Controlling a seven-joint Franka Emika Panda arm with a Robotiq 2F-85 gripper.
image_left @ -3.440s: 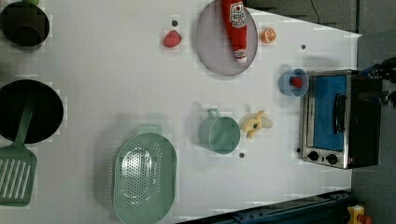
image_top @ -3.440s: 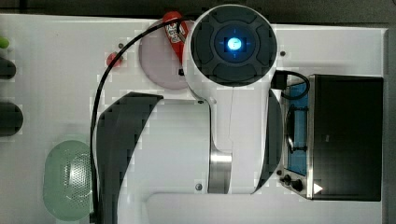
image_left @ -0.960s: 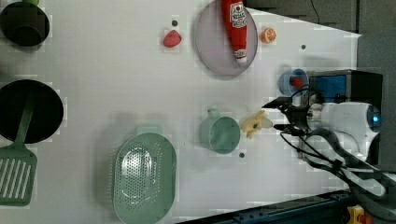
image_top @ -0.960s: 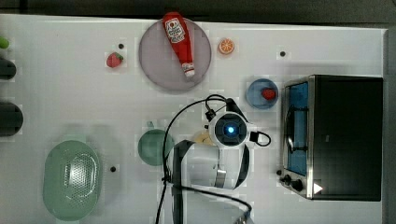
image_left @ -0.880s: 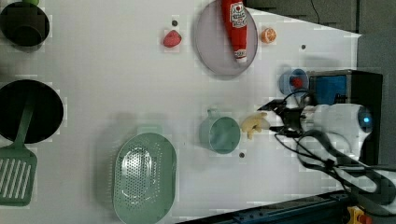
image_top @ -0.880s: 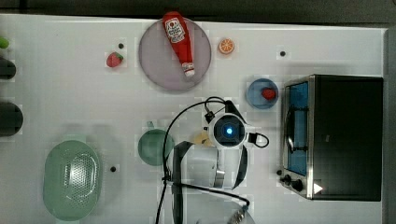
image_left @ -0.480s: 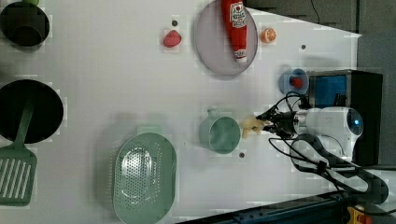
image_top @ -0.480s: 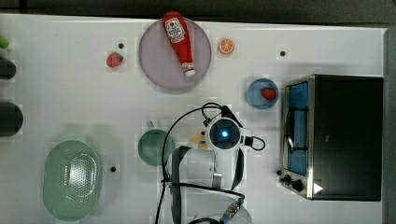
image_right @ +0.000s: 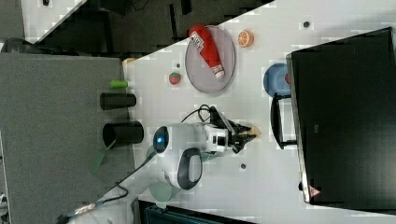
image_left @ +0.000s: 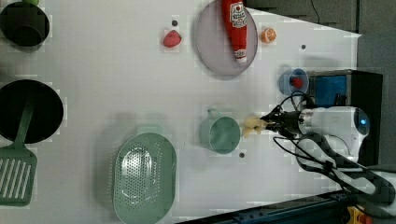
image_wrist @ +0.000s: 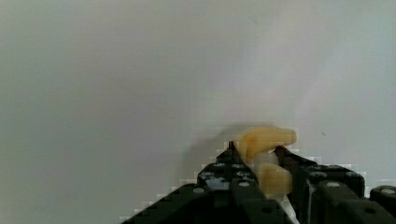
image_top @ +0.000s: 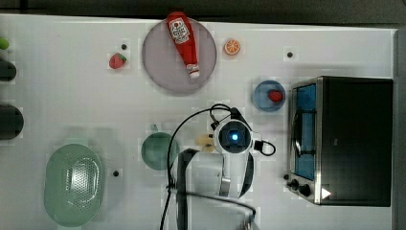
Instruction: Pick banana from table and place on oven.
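Note:
The pale yellow banana (image_wrist: pixel 264 139) lies on the white table (image_top: pixel 72 105), between the green cup and the oven. My gripper (image_wrist: pixel 262 161) is shut on it, with one black finger pressed against each side. In the left view the gripper (image_left: pixel 267 122) holds the banana (image_left: pixel 251 125) by its end, just right of the cup. Part of the banana (image_top: pixel 206 142) peeks out beside the wrist in the top view. The oven (image_top: pixel 354 139), black-topped with a blue glass door, stands at the top view's right. I cannot tell whether the banana still touches the table.
A green cup (image_top: pixel 157 151) sits close to the banana. A blue bowl (image_top: pixel 262 96) with a red fruit stands by the oven's door. Farther off are a plate (image_top: pixel 163 62) with a ketchup bottle, an orange slice (image_top: pixel 232 46), a strawberry (image_top: pixel 117 61) and a green colander (image_top: pixel 73 184).
The arm has slid toward the cup and come down over the banana. The fingers have gone from wide open to shut on the banana.

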